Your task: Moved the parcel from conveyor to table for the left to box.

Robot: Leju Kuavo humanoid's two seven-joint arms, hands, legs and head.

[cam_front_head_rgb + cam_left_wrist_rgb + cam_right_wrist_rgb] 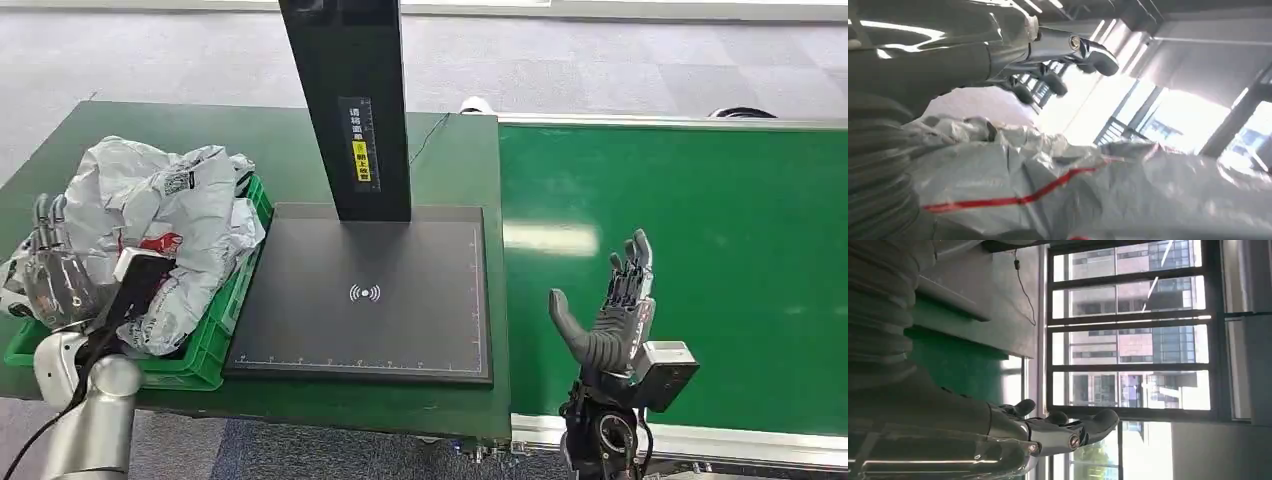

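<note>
grey crumpled parcels (170,225) sit heaped in the green box (215,345) at the table's (300,160) left end, well apart from the right hand (612,318), which hovers over the bare conveyor (720,260) with fingers spread, holding nothing. left hand (55,275) rests against the heap's near side, fingers up – whether it grips a bag i cannot tell. the heap is too bunched to show a long axis – it lies nearer the left arm.

green crate (215,345) mostly hidden under parcels (165,235)
</note>
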